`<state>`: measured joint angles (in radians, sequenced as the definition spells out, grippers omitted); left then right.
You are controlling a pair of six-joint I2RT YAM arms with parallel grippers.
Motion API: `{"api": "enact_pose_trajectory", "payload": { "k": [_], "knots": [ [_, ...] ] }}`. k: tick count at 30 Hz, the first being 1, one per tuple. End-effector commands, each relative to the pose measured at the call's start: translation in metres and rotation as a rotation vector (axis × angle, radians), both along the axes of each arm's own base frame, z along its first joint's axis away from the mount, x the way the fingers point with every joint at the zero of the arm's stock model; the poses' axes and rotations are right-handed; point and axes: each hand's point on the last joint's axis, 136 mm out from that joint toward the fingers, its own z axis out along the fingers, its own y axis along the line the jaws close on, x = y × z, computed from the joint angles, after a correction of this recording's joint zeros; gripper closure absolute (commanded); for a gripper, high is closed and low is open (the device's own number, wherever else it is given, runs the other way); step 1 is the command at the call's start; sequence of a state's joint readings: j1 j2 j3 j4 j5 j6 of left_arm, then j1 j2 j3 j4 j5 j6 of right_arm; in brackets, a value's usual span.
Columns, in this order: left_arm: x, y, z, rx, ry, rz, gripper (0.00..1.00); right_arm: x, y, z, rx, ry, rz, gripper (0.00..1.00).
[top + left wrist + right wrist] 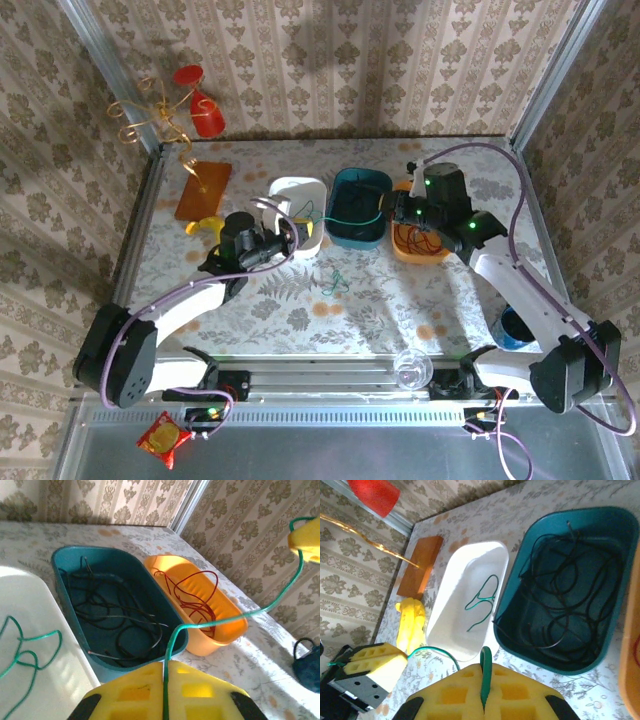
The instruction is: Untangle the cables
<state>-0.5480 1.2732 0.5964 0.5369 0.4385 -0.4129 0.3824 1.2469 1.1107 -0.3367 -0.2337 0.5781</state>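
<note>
One green cable (352, 216) stretches above the teal bin (358, 207) between my two grippers. The left gripper (164, 663) is shut on one end, and the cable (235, 616) runs from it up to the right gripper (305, 536). The right gripper (485, 668) is shut on the other end (485, 677), with the left gripper (369, 669) at lower left. Black cables (112, 612) lie in the teal bin (600, 662). Red cables (195, 597) lie in the orange bin (220, 635). Another green cable (482, 601) rests in the white bin (451, 585). A small green tangle (336, 281) lies on the table.
A yellow banana-shaped object (206, 226) and a brown wooden block (203, 190) sit left of the white bin (290, 190). Red cups with a curly golden wire (160, 120) hang at the back left. A clear glass (411, 370) and a blue object (515, 330) stand near the front edge.
</note>
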Motion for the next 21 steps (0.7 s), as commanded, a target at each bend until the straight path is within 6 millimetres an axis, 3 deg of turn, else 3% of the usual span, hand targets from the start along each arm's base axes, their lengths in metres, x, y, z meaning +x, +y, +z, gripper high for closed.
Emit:
{"api": "enact_pose_trajectory", "payload": {
  "k": [1,7,11,15,18,21],
  "knots": [
    [0.001,-0.008,0.02,-0.053,-0.027,-0.037,1.0,-0.001,0.023,-0.01,0.021,0.023,0.047,1.0],
    [-0.004,-0.019,0.03,-0.073,-0.024,-0.082,1.0,0.015,0.067,-0.041,-0.035,0.071,0.107,1.0],
    [-0.006,-0.025,0.028,-0.079,-0.001,-0.103,1.0,0.035,0.104,-0.047,0.008,0.073,0.164,1.0],
    [0.019,0.0,0.007,0.021,0.044,0.085,1.0,0.059,0.139,-0.055,0.027,0.109,0.22,1.0],
    [0.038,0.028,-0.01,0.117,0.052,0.233,0.81,0.074,0.155,-0.07,0.004,0.138,0.235,1.0],
    [0.057,0.046,-0.024,0.144,0.089,0.28,0.52,0.087,0.164,-0.081,-0.037,0.154,0.237,1.0]
  ]
}}
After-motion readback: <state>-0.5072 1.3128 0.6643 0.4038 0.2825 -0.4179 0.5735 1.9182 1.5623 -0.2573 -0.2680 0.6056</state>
